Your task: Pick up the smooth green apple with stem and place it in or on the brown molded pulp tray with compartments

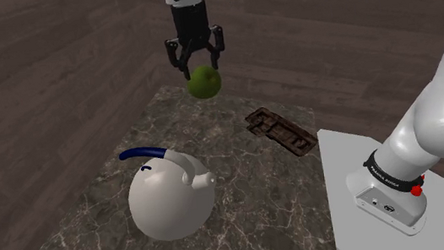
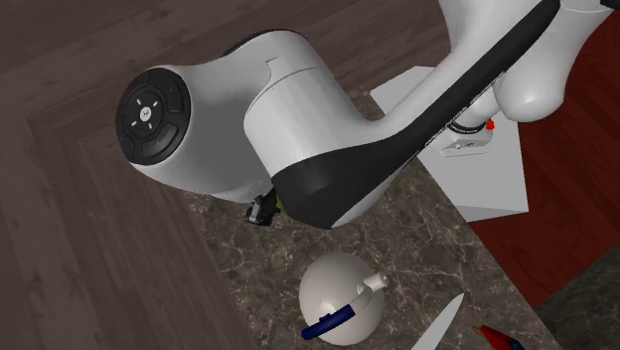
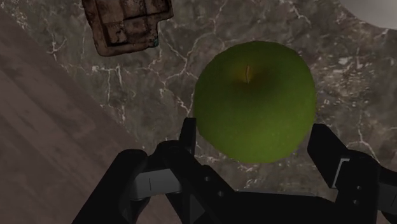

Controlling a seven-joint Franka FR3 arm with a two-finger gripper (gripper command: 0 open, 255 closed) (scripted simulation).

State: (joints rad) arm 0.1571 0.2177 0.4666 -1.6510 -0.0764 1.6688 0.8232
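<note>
Your end effector (image 1: pixel 202 69) clasps the green apple (image 1: pixel 205 83) above the desk (image 1: pixel 254 201). Carry it level to the brown tray (image 1: pixel 280 131) lying below and aside, then lower before releasing.

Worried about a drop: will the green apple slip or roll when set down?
Probably rolls: the green apple is round and smooth. It might slip, as the claw grips only its curved sides. The brown tray looks shallow, so may barely stop it.

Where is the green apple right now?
In the shoulder view the green apple hangs clasped in the gripper above the marble table, up and left of the brown tray and beyond the white kettle.
</note>
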